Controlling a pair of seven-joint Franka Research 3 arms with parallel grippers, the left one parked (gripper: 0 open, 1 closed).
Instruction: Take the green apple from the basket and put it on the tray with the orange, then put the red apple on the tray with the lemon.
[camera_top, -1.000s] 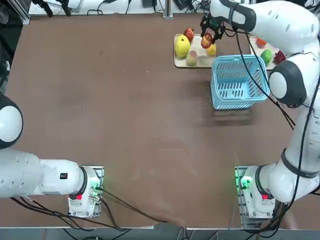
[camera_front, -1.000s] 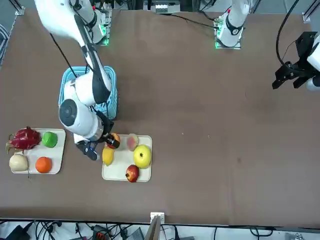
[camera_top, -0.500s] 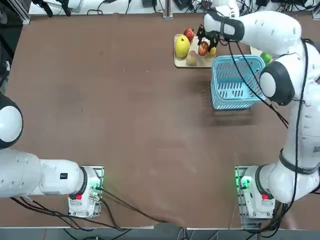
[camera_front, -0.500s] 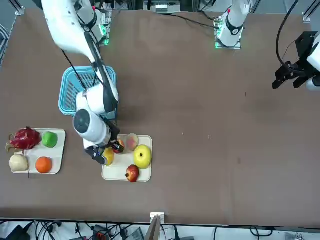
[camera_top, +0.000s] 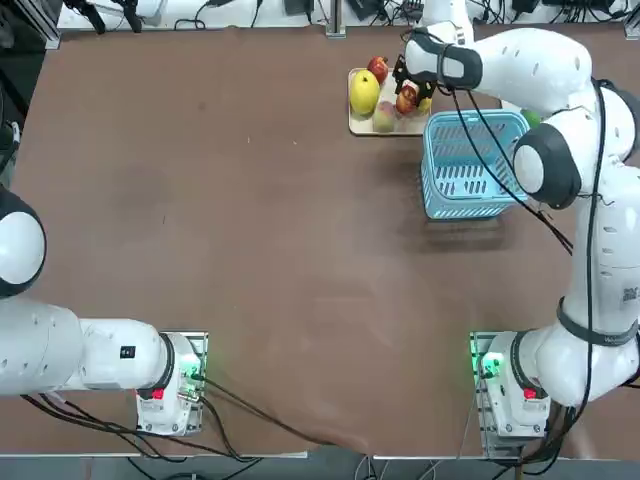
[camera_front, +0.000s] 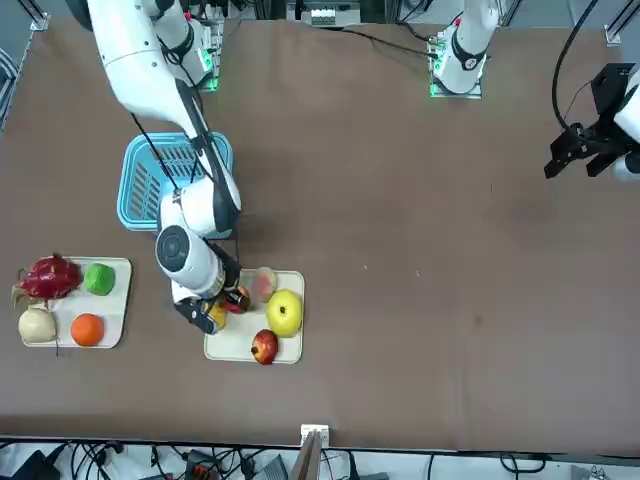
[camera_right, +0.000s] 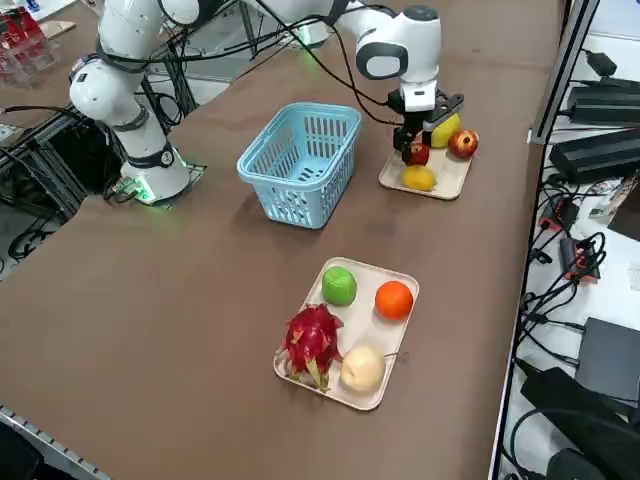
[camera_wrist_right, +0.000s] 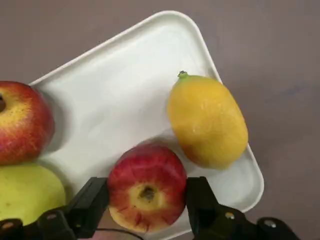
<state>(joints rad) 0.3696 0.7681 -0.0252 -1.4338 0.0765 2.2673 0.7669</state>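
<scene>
Right claw grips one red apple.

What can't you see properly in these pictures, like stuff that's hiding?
- Whether the red apple touches the tray with the lemon yet: in the wrist view the apple covers its own underside; elsewhere the right hand and wrist block it.
- The green apple and the tray with the orange in the top view: mostly behind the arm.
- The pink-green fruit in the right side view: hidden behind the hand.
</scene>
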